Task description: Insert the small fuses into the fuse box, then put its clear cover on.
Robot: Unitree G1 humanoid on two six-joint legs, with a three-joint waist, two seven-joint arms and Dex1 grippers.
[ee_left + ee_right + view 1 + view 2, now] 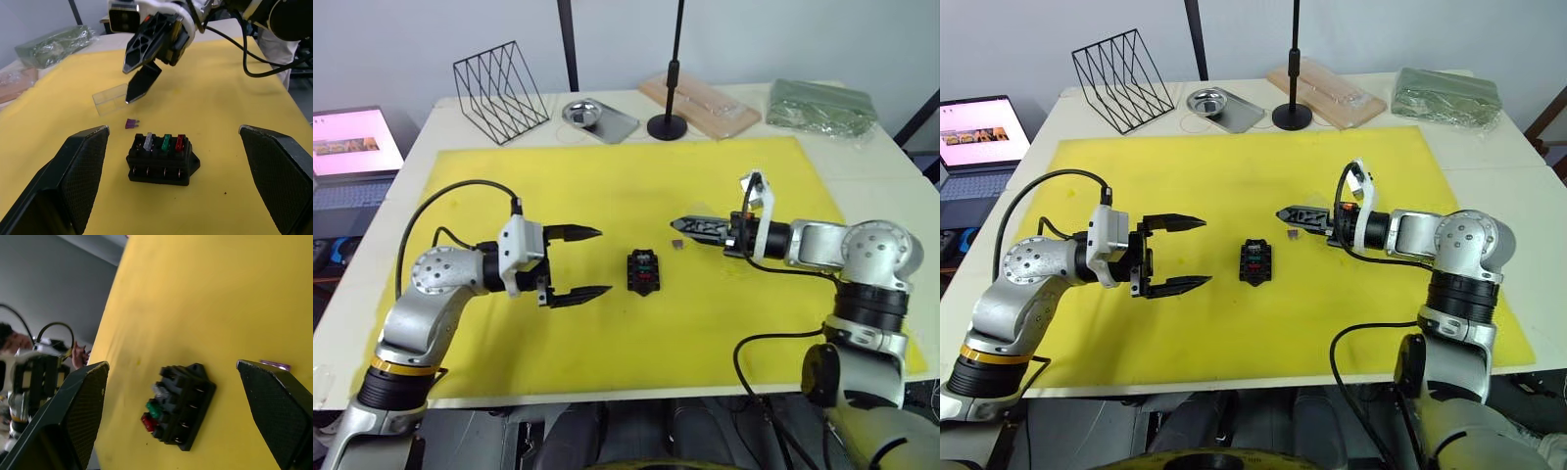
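Fuse box (163, 160) sits mid-mat on the yellow surface (607, 176), three fuses seated: greyish clear, green (166, 142), red. Left gripper (570, 264) beside it, jaws released, empty. Purple fuse (131, 124) lies loose just beyond the box; clear cover (110, 99) past that. Right gripper (139, 81) hovers there, jaws spread. Judged step: last fuse. Next calls for pinching it.

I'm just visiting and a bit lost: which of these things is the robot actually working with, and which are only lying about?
In use: fuse box, purple fuse, clear cover, left gripper, right gripper.

Lying about: wire rack, metal dish, black stand, green bag, laptop.
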